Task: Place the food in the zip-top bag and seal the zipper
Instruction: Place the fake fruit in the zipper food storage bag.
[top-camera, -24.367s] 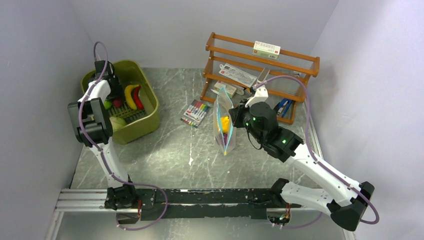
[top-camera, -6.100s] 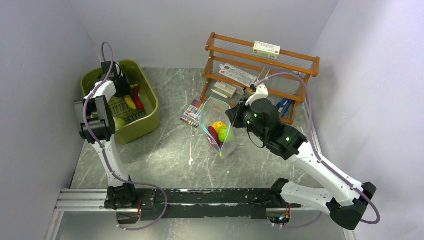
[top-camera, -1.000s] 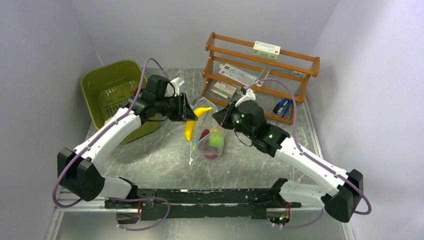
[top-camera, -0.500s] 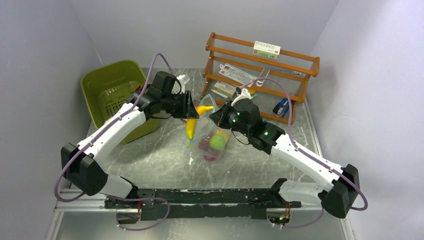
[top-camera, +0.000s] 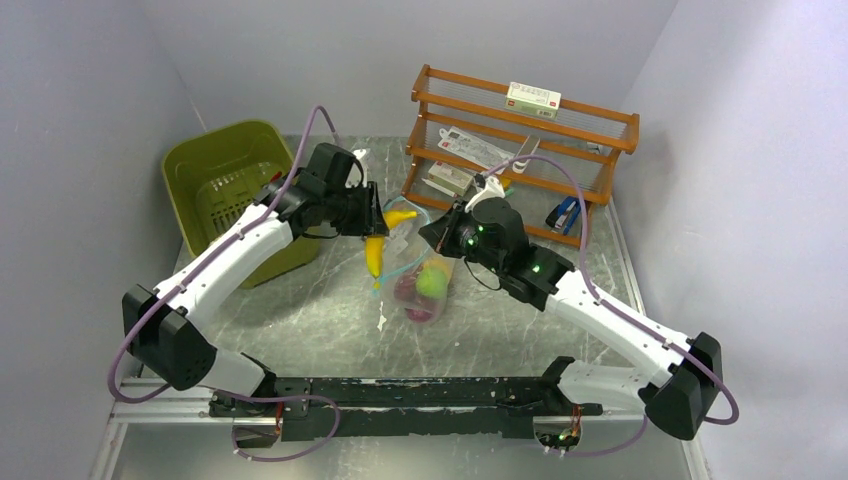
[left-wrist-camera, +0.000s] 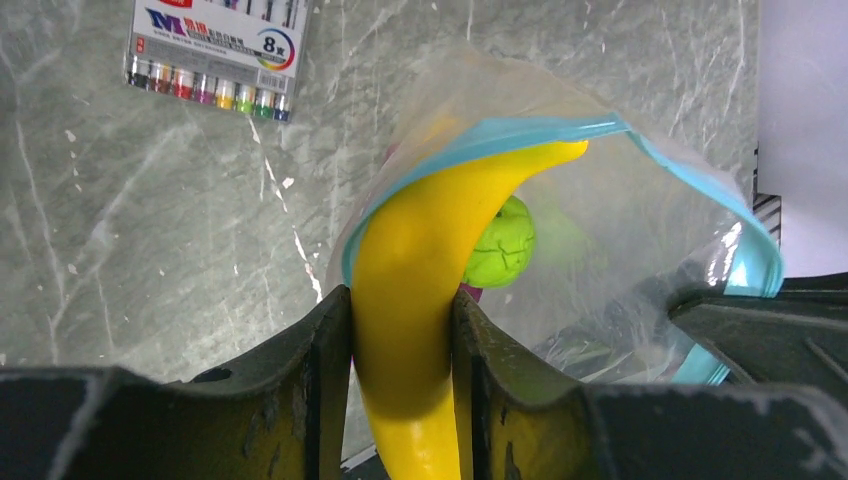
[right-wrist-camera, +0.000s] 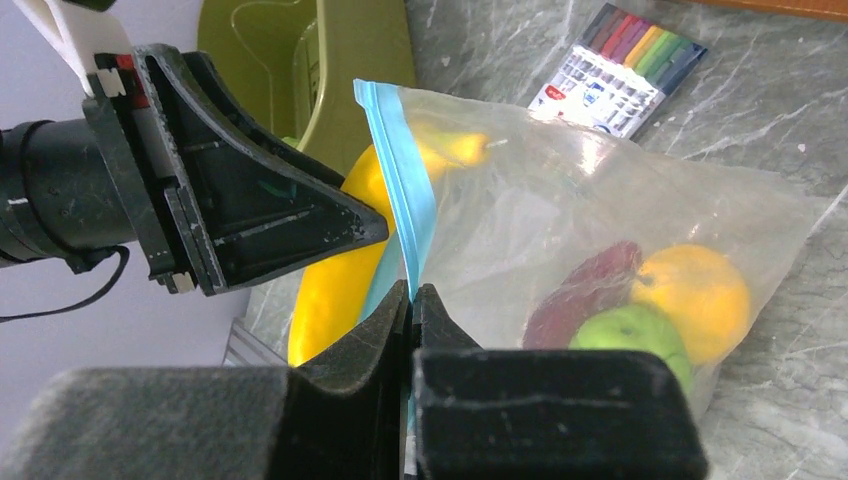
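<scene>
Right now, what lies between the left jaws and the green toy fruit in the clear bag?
The yellow plastic banana, held by those jaws, tip inside the bag; left wrist view.

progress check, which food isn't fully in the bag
The yellow banana: only its tip is in the zip-top bag, body in the left gripper. The green piece and orange piece lie inside.

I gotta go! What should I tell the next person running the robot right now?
Left gripper: shut on the banana, its tip inside the bag mouth.
Right gripper: shut on the zipper, holding the bag open.
Done: green piece, orange piece and purple-red piece are in the bag.
To do: release the banana inside, check the tub for more food, seal the zipper.
</scene>
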